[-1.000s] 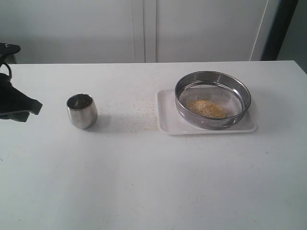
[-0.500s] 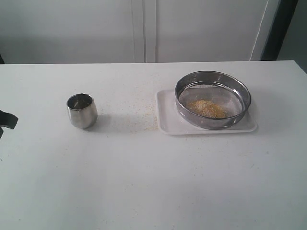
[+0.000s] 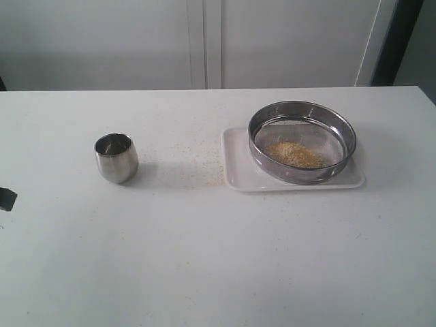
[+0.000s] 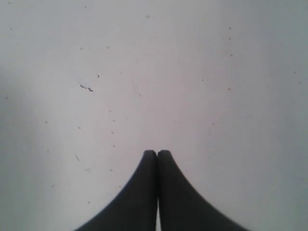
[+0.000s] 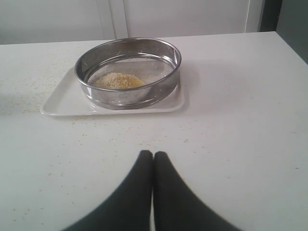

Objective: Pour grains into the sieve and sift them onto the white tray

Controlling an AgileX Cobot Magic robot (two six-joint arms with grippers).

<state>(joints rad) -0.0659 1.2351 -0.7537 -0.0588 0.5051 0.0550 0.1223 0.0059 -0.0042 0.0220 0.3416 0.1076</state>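
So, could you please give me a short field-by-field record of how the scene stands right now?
sieve: resting flat on the white tray
grains: small yellow pile inside the sieve
steel cup: upright on the table, apart from the tray; contents not visible
stray specks: scattered on the table between cup and tray
left pincer: shut, empty, over bare table
right pincer: shut, empty, facing the sieve, apart from it
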